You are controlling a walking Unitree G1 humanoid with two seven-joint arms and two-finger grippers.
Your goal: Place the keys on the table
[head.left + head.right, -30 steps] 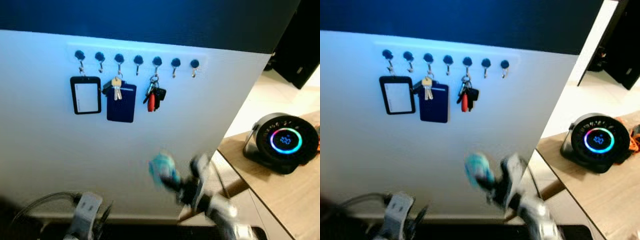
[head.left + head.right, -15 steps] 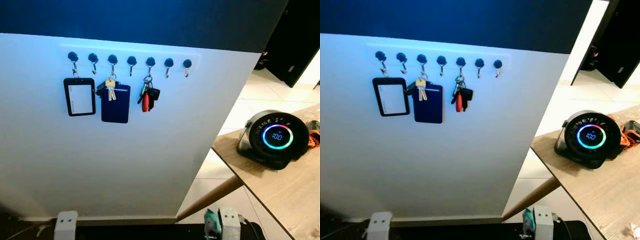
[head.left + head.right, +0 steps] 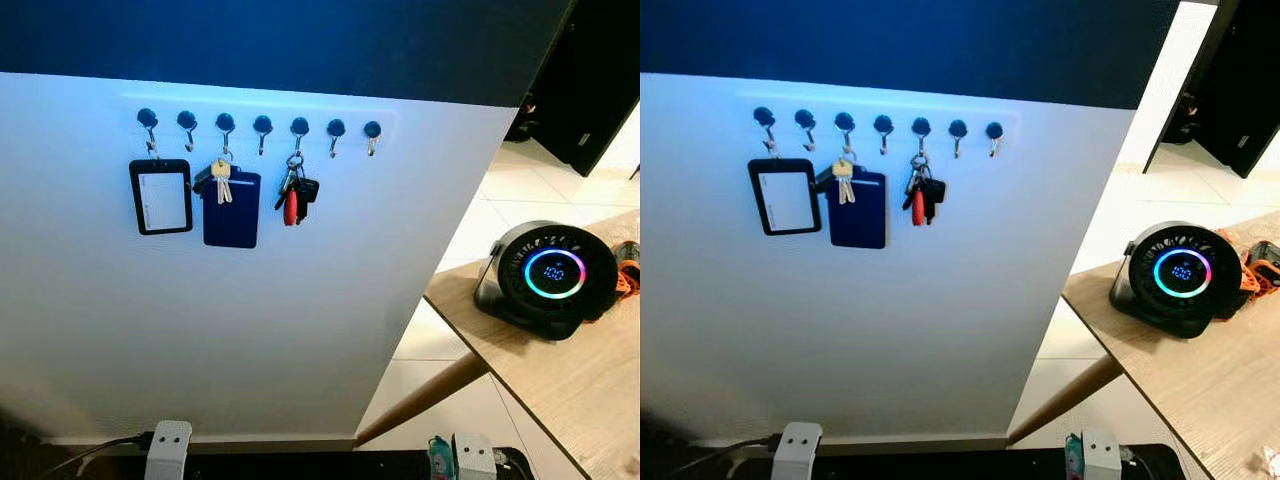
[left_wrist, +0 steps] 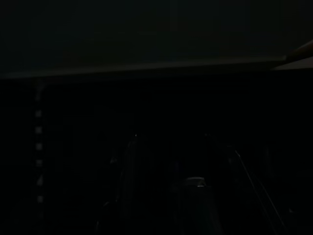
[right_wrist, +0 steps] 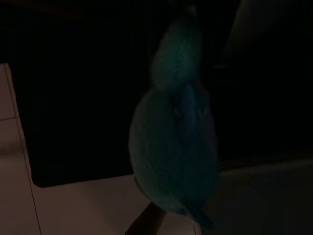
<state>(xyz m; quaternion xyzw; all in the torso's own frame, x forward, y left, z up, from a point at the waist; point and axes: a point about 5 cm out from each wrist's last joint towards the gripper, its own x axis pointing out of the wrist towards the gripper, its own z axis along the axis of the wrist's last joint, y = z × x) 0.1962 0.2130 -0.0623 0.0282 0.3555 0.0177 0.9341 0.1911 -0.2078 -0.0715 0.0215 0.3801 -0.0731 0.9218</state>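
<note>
A bunch of keys with a red fob hangs on a hook of the rail on the white wall. Two pale keys hang in front of a dark blue card holder. A fluffy teal fob hangs close before the right wrist camera, and its teal tip shows beside my right arm at the bottom edge. The wooden table stands to the right. My left arm hangs low at the bottom left, and its wrist view is almost black.
A black badge holder hangs at the left end of the rail. A round black fan with a glowing ring stands on the table, with an orange thing behind it. Pale floor tiles run between wall and table.
My right arm was raised with the teal fob a second ago and has dropped to the bottom edge. The camera has shifted slightly; the hanging keys have not moved.
</note>
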